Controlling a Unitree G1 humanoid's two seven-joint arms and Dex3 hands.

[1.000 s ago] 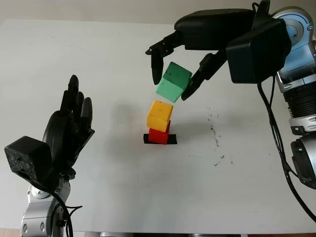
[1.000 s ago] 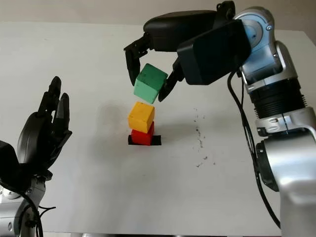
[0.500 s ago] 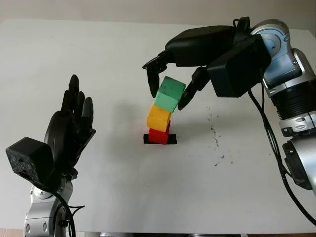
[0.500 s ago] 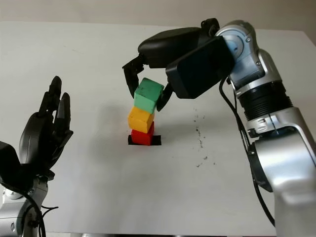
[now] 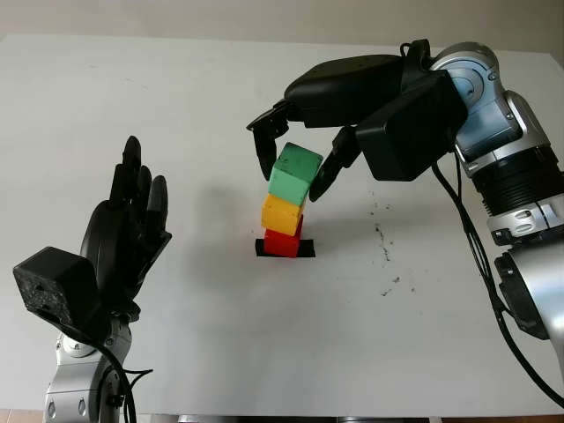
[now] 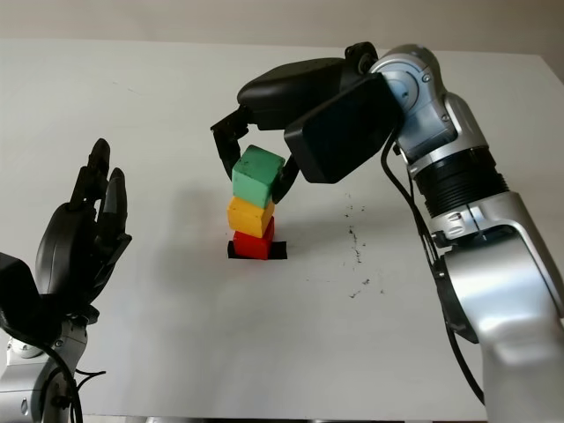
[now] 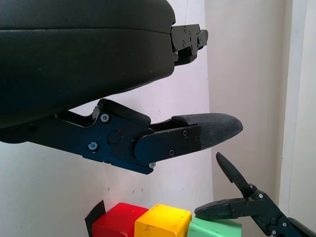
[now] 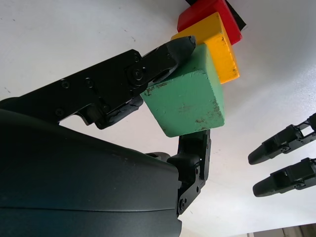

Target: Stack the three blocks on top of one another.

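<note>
Nearest to me, well to the left of the stack and apart from it, my left hand (image 5: 123,238) is raised over the white table (image 5: 264,352), open and holding nothing; I leave it parked there. Farther out stands my landmark, the stack itself: the red block (image 5: 283,242) sits on a small black mark (image 5: 306,249) on the table, and the yellow block (image 5: 283,214) sits on the red one, turned a little off square. Since a second ago the main change is at the top: the green block (image 5: 294,174), which I was carrying tilted and clear above the yellow one, has come down and now meets the yellow block's top, though it leans slightly. My right hand (image 6: 256,163), reaching in from behind and to the right of the stack, is closed around the green block, one finger on its left face and one on its right, as the right wrist view confirms. I judge that all three blocks are now in a column and that only the release is left. The risk I see is the lean: letting go unevenly could nudge the green block off or twist the yellow one. I can read no brand, label or writing anywhere; the green block shows only dark scuffs.
</note>
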